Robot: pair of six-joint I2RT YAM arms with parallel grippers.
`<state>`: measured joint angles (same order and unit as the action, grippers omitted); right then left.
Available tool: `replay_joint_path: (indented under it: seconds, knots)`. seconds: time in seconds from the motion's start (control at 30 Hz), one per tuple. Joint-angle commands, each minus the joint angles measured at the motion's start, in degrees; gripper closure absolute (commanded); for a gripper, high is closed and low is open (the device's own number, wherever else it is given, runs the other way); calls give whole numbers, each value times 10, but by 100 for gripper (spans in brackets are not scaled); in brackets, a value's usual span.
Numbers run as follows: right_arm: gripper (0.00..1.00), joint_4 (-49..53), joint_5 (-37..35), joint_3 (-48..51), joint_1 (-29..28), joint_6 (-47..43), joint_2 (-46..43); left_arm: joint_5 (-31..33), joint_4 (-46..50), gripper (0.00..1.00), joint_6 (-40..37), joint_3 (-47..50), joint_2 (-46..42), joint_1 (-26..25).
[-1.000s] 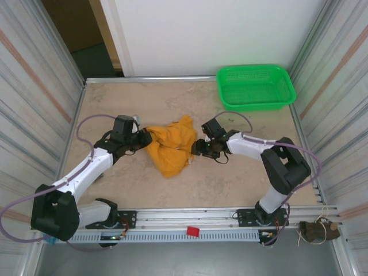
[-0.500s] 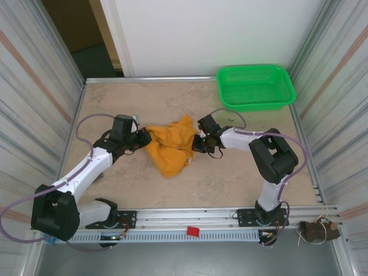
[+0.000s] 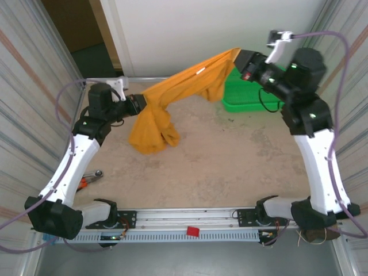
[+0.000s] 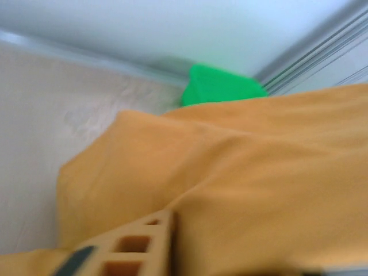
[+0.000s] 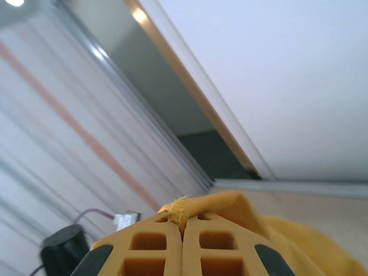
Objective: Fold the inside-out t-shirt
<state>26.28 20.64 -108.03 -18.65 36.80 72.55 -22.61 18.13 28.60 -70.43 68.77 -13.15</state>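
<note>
The inside-out t-shirt [image 3: 175,89], mustard-orange, hangs stretched in the air between my two grippers, with a small white tag on the taut band. Its loose bulk droops to the table [image 3: 230,155] below the left gripper [image 3: 140,103]. That gripper is at the shirt's left end, at the back left. In the left wrist view the cloth [image 4: 259,190] lies against one of its fingers [image 4: 135,244] and hides the other. My right gripper [image 3: 240,60] is raised high at the back right. Its jaws [image 5: 183,227] are shut on a bunched edge of the shirt [image 5: 241,204].
A green basket [image 3: 247,95] stands at the back right corner, partly under the raised right arm, and shows in the left wrist view [image 4: 221,86]. A small orange-handled tool [image 3: 89,178] lies near the left wall. Metal walls close in both sides.
Both arms have lifted and spread apart. The right one rose high to the back right with the shirt's edge. The crumpled shirt has been pulled out into a taut band.
</note>
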Motion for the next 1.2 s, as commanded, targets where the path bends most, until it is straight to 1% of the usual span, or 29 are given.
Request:
replay_joint_path:
  seconds: [0.0,0.03,0.17,0.37,0.43,0.53,0.63,0.67,0.77,0.87,1.0,1.07,1.17]
  knots:
    - [100,37,-2,-37,9,-10,16,-14,12,44,-36,-50,13,10]
    - [100,37,1,-46,9,-9,18,-14,14,38,-40,-60,14,10]
    - [100,51,19,-74,9,-9,34,-19,17,28,-40,-58,10,10]
    - [100,71,25,-68,4,-20,48,-22,-21,22,-14,59,-30,2]
    - [100,78,23,-64,3,-26,46,-15,-28,21,-13,101,-42,-9]
    - [100,90,18,-62,3,-34,42,2,-53,18,3,175,-56,-39]
    - [100,93,13,-48,3,-38,33,25,-99,17,37,243,-50,-89]
    - [100,92,11,-41,3,-38,28,36,-119,17,53,262,-44,-114]
    - [100,90,5,-18,4,-38,15,85,-154,16,76,287,-19,-185]
    - [100,90,-2,-3,7,-38,4,116,-204,15,90,299,22,-254]
    - [100,92,-8,2,13,-39,-3,199,-212,14,40,259,101,-348]
    - [100,92,-10,2,16,-39,-5,225,-218,14,13,234,144,-377]
    - [100,93,-12,2,20,-37,-7,231,-239,13,-19,195,206,-399]
